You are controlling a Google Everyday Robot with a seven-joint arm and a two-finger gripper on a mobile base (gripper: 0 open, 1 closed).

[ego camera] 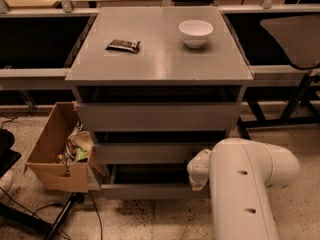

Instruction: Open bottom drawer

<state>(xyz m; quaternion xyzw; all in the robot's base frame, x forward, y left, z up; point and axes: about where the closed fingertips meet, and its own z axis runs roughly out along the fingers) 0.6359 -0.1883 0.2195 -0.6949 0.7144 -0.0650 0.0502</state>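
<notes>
The grey cabinet (160, 59) has three handle-less drawers. The bottom drawer (150, 190) is the lowest one, and its flat front panel stands forward of the two above, with a dark gap showing its shallow tray behind. My gripper (199, 175) is at the right end of the bottom drawer's front, at the tip of my white arm (245, 184). The arm hides the drawer's right corner.
A white bowl (195, 32) and a dark packet (123, 45) lie on the cabinet top. An open cardboard box (55, 156) with rubbish stands on the floor against the cabinet's left side. Cables and a dark stand leg (60, 219) lie in front of it. Table frames flank the cabinet.
</notes>
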